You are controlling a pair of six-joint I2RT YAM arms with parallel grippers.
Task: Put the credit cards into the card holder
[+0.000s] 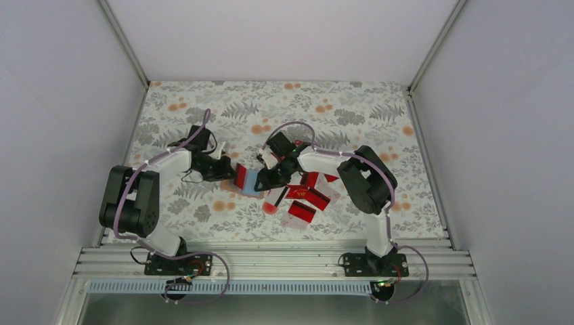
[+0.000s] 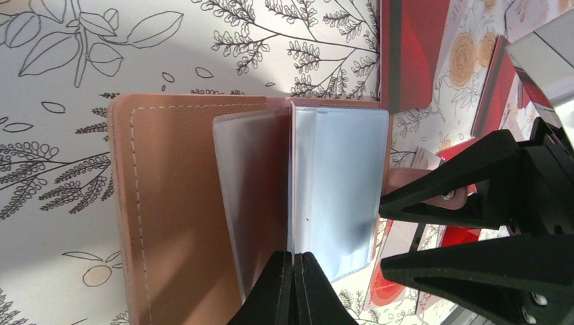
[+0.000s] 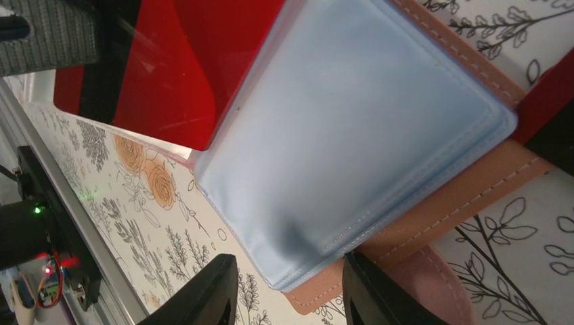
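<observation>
Nearest, both arm bases are bolted to a ribbed aluminium rail (image 1: 271,261) along the front edge of the floral-printed surface (image 1: 338,115). Just past the rail, to the right of the tan-brown leather-like folding card holder (image 1: 248,179), the glossy red rectangular credit cards (image 1: 308,197) lie scattered and overlapping, some with gold lettering. A round red spot (image 1: 271,208) shows on a pale card between them and the card holder. The card holder lies open near the middle of the surface between the two grippers, its stitched cover down on the print and its clear, pale blue plastic sleeves (image 3: 352,135) fanned above it. The left gripper (image 2: 295,264), on the card holder's left, has its jaws pressed together on the edge of one sleeve, holding that leaf up off the cover. The right gripper (image 3: 288,264), on the card holder's right, has its jaws apart, straddling the corner of the sleeve stack without visibly touching it. A red card with a black stripe (image 3: 169,68) lies against the sleeves' edge; whether it sits inside a pocket cannot be told. A tan strap (image 2: 405,179) with a metal stud sticks out of the card holder toward the right gripper. Beyond the card holder the print runs on to the white back wall (image 1: 271,40).
</observation>
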